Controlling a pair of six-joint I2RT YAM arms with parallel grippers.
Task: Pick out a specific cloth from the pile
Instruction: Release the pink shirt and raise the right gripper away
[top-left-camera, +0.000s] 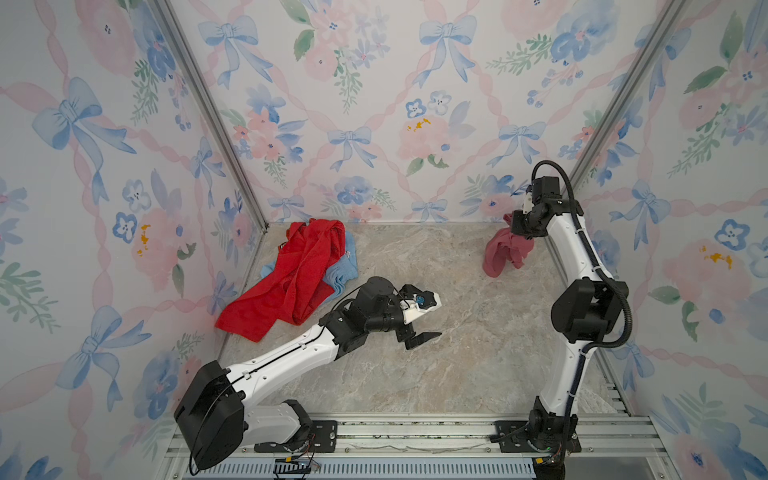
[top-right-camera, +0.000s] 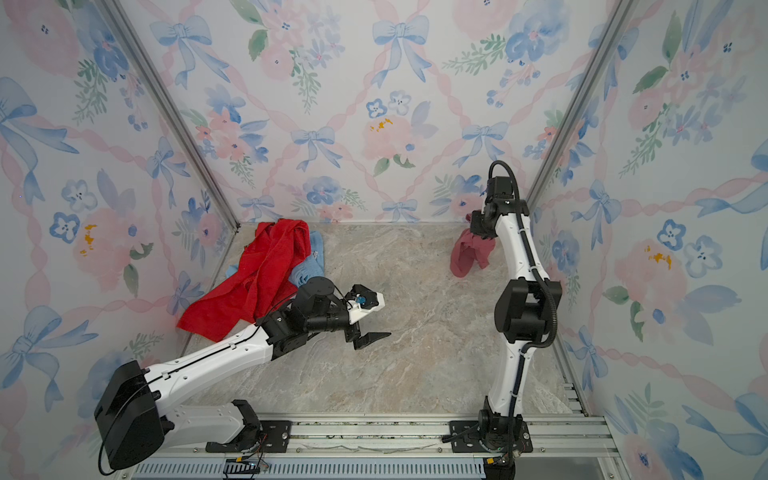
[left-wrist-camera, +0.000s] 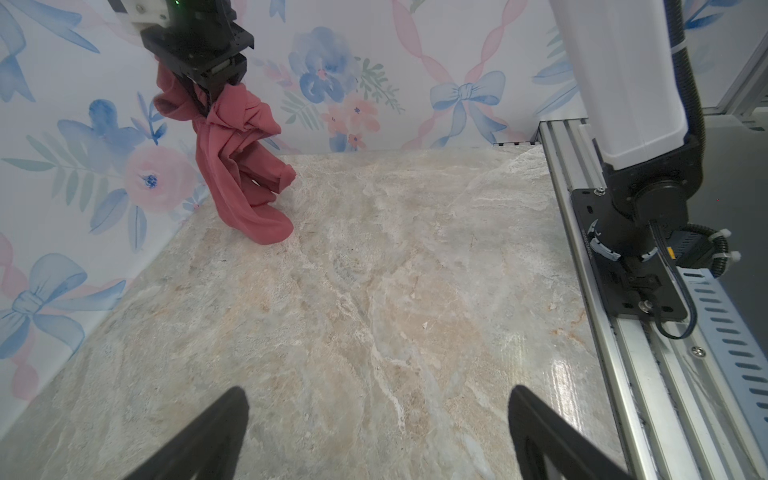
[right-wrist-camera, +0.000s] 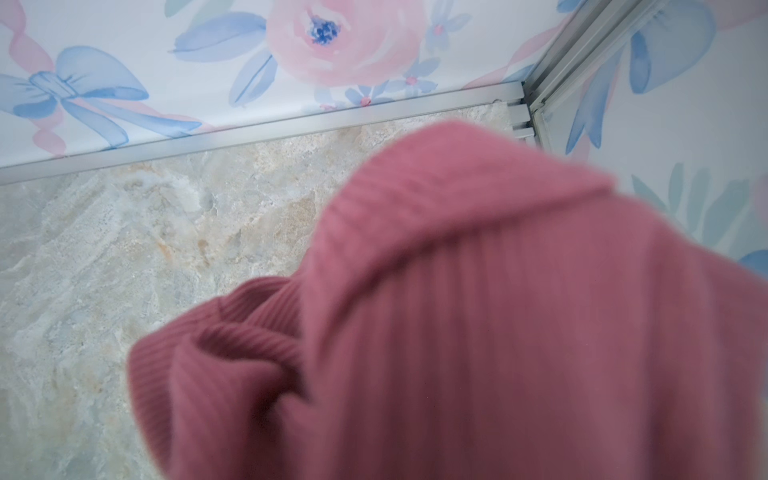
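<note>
Left wrist view shows the cloth hanging from the right claw

On the desk (top-left-camera: 415, 374), the pile (top-left-camera: 307, 257) lies in the far left corner: a big red towel (top-left-camera: 286, 286) draped over a light blue cloth (top-left-camera: 345, 272). Well apart from it, near the far right corner, the cloth (left-wrist-camera: 241, 166) dangles in bunched folds from the right claw (left-wrist-camera: 198, 93), which pinches its top. It looks thin, light and limp, with a fine rib showing in the right wrist view. It should drape and swing rather than hold a shape, so a pinch on a gathered fold, as here, seems the safe hold. The left claw (top-left-camera: 430, 318) hovers over mid-desk, spread wide and empty.

The right claw's fingertips are buried in fabric, and the cloth fills and blurs the right wrist view. Whether its lowest fold touches the desk cannot be told. How much blue cloth lies under the towel is hidden.
</note>
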